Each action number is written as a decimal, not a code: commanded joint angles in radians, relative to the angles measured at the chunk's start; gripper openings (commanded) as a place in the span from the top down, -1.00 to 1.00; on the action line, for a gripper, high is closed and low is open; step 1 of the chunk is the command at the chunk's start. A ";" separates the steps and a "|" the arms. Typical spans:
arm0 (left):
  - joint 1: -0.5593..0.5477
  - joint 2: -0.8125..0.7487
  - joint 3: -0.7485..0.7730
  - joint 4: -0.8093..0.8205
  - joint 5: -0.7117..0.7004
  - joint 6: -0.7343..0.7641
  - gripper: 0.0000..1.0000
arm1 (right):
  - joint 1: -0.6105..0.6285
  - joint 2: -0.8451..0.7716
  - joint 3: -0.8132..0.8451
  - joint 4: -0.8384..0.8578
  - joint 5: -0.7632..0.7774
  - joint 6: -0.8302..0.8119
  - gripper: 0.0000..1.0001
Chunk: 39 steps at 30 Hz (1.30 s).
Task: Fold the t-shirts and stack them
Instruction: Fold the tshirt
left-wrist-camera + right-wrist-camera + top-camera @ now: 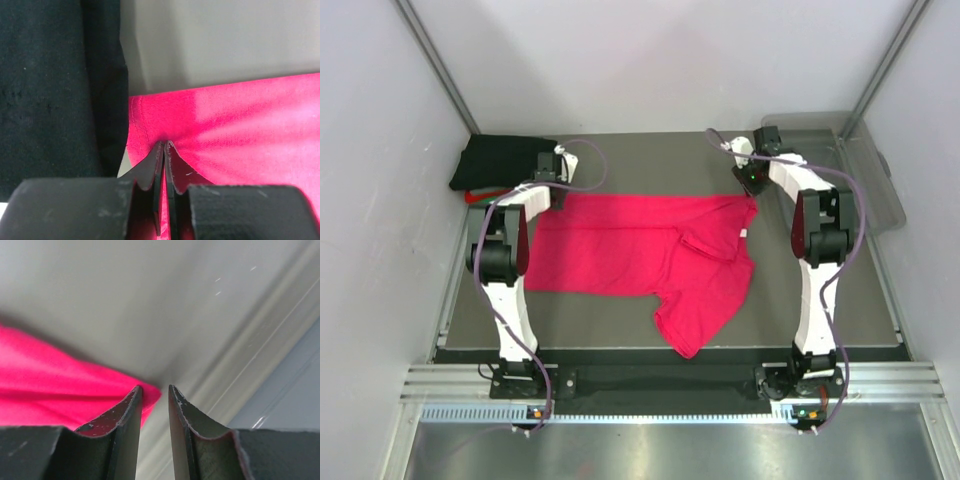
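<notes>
A bright pinkish-red t-shirt (640, 255) lies spread across the middle of the table, with one part folded over toward the front right and a small white label (744, 233) near its right edge. My left gripper (552, 187) is at the shirt's back left corner. In the left wrist view it (165, 145) is shut on the red fabric (240, 130). My right gripper (752, 185) is at the back right corner. In the right wrist view it (155, 387) stands slightly open just above the shirt's corner (60, 385), holding nothing. A folded black t-shirt (500, 160) lies at the back left with a red one (475, 197) under it.
A clear plastic bin (850, 170) stands at the back right, just right of my right arm. The black shirt (50, 90) lies close to the left of my left gripper. Grey walls enclose the table on three sides.
</notes>
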 commanded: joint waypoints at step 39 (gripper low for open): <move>-0.006 -0.755 -0.421 0.015 0.202 -0.028 0.57 | 0.044 -0.183 -0.061 -0.014 -0.048 0.068 0.30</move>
